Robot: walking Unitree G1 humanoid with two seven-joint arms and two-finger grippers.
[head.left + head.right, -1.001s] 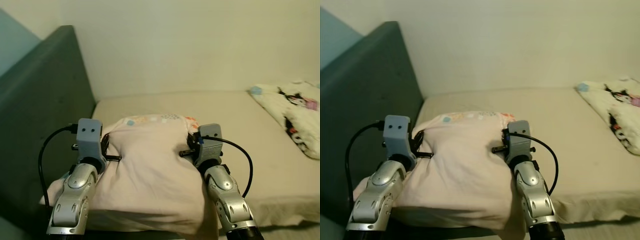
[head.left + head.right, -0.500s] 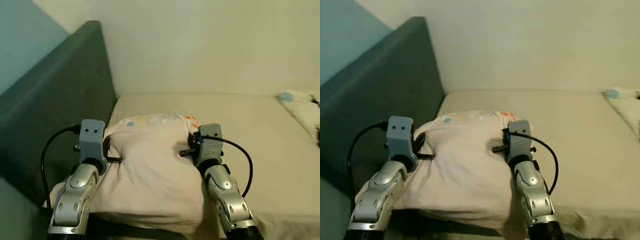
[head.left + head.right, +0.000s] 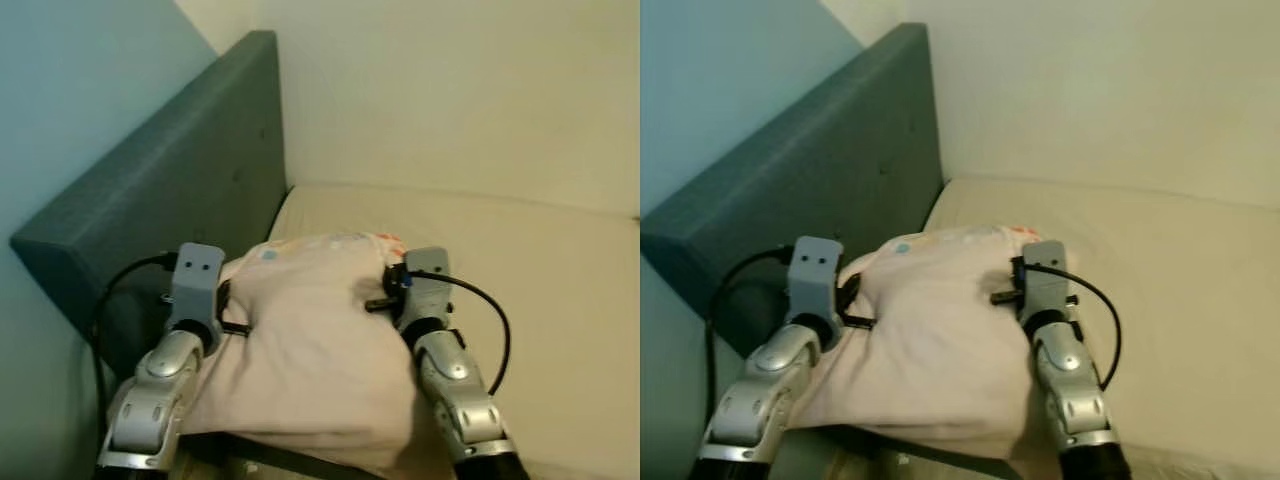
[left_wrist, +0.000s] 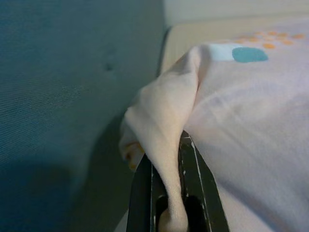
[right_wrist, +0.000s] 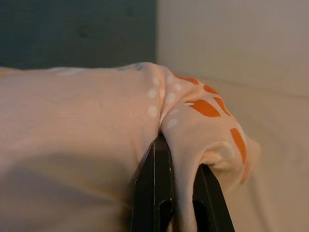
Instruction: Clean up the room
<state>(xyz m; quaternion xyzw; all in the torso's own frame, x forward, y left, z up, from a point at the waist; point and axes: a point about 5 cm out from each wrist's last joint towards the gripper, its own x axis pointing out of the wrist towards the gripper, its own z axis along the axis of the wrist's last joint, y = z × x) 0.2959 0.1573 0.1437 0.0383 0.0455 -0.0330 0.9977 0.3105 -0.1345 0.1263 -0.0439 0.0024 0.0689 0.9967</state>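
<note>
the left tool [image 4: 166, 193] is pinched on one side fold of the pink pillow [image 3: 310, 350], and the right tool [image 5: 176, 191] is clamped on the opposite fold. the pillow is held up over the bed [image 3: 540, 270], near the grey headboard [image 3: 170, 190]. the carrying step is judged in hand; lowering against the headboard is called for next.

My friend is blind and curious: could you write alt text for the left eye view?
Two silver robot arms hold a pale pink pillow between them, the left gripper and right gripper each pinching a side of it. Beyond lie a cream mattress and a dark teal headboard.
</note>
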